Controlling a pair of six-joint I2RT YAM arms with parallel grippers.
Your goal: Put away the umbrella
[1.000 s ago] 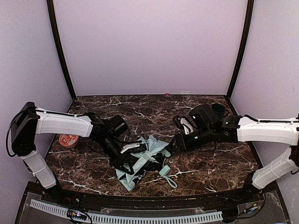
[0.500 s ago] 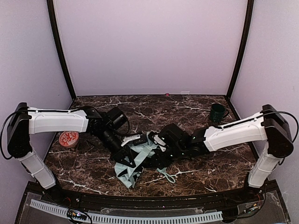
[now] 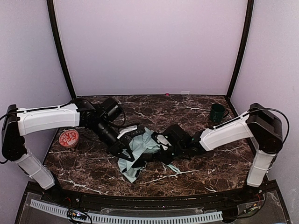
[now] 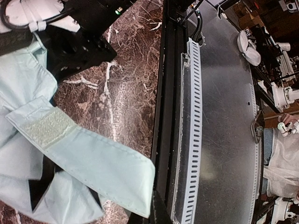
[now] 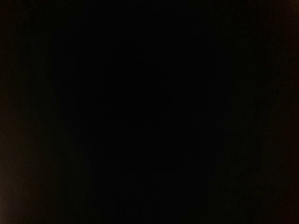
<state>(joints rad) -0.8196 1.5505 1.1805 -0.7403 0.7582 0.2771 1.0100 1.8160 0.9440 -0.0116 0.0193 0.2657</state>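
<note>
Umbrella [image 3: 140, 144] lies crumpled near the middle of the desk [image 3: 215, 163], between both arms. Left end effector [image 3: 122, 151] is clenched at its left edge. We can't tell if fabric is pinched. Right end effector [image 3: 155, 151] is buried in the right side, wrist view black, so we can't tell its state. Dark green mug [image 3: 216, 112] stands far right.

top: soft even light | left wrist: sharp, umbrella [image 4: 93, 163] brightly lit, sheen on metal panel [image 4: 224, 140] | right wrist: fully black
</note>
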